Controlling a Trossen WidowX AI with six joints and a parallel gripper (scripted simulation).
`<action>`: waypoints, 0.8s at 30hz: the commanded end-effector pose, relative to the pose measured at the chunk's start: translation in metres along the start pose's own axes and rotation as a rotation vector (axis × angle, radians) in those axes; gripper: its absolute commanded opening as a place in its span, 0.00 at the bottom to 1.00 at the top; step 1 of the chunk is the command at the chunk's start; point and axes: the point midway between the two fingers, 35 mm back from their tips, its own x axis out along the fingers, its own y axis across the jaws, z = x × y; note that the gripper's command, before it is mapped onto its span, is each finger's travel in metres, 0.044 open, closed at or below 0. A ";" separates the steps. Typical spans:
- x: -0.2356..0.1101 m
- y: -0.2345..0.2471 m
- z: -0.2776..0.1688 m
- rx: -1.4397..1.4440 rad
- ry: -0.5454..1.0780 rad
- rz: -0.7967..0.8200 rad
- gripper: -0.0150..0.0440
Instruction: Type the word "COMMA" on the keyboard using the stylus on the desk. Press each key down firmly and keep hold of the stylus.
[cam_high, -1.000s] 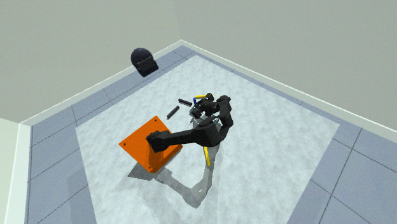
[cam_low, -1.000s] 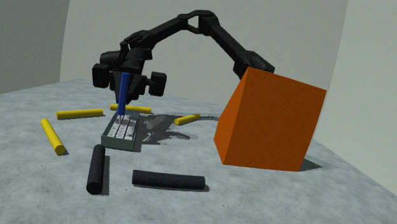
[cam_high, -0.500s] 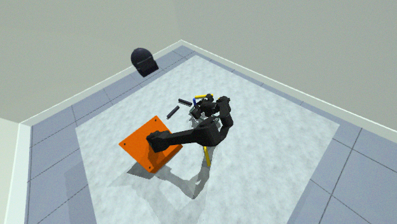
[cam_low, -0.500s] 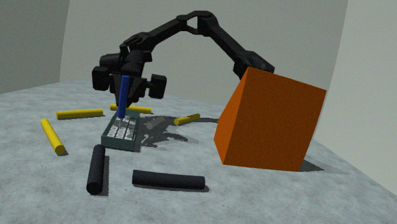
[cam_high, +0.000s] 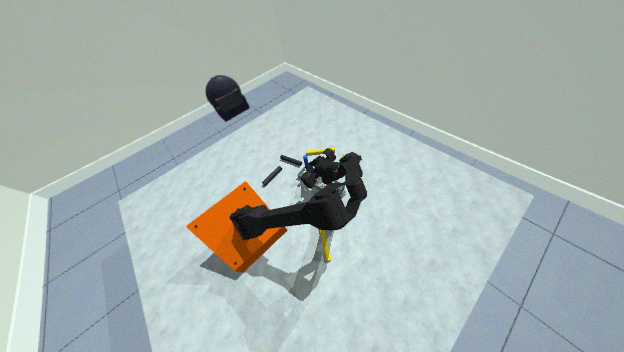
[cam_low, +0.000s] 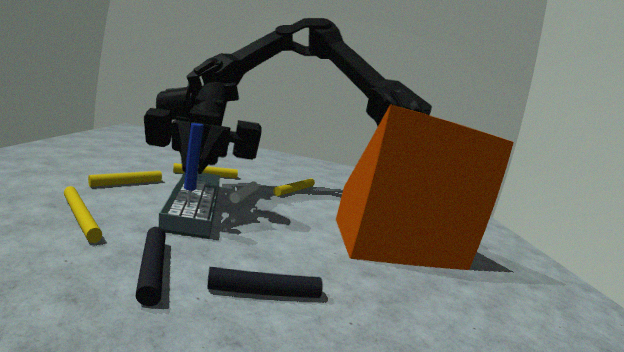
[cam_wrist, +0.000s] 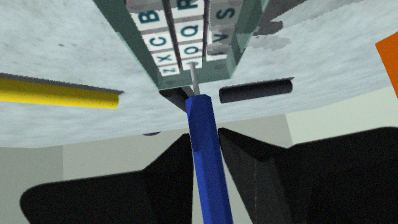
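Orange block (cam_low: 425, 190) carrying the black arm (cam_low: 350, 55). Keyboard (cam_low: 192, 227) on the grey desk (cam_low: 400, 310), ringed by yellow and black rods. Gripper (cam_wrist: 206, 145) clenched on the blue stylus (cam_wrist: 207, 150), held upright, its thin tip over a middle-column key at the keyboard's end row.

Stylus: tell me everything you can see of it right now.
The stylus is a blue, faceted rod with a thin grey tip. It stands near upright, clamped between the black fingers of the end effector, its top poking above them. The tip points down at the near end of the keyboard; contact with a key is unclear.
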 end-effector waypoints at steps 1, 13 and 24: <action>0.002 0.000 0.003 -0.005 -0.004 -0.001 0.39; 0.003 0.000 0.006 -0.005 -0.004 -0.002 0.39; 0.006 0.000 0.010 -0.005 -0.004 -0.002 0.39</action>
